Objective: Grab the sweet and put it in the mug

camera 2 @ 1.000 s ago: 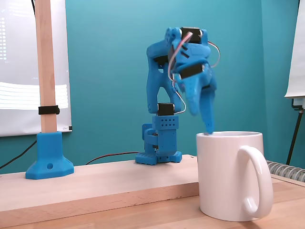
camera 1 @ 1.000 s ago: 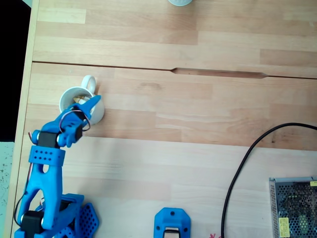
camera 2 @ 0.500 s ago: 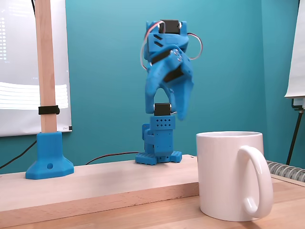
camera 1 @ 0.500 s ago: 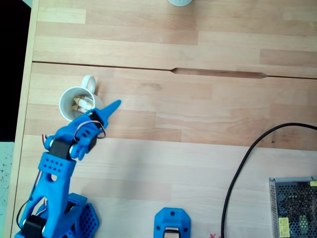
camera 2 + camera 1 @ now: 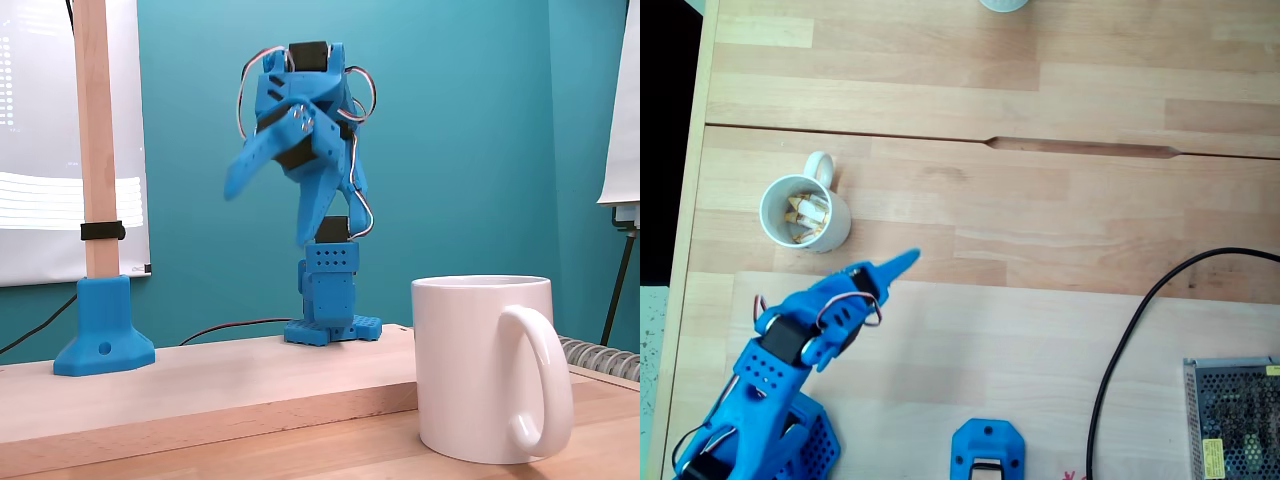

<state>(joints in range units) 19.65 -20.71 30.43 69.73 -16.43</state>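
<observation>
Sweet [image 5: 805,215] inside unmarked white mug [image 5: 836,229]

Motion-blurred claw [image 5: 262,190] (jaw gap unreadable), edge-cropped pale vessel [image 5: 1002,4].

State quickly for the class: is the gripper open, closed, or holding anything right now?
Gripper: open and empty, raised clear of the mug; the sweet lies inside the mug.
</observation>
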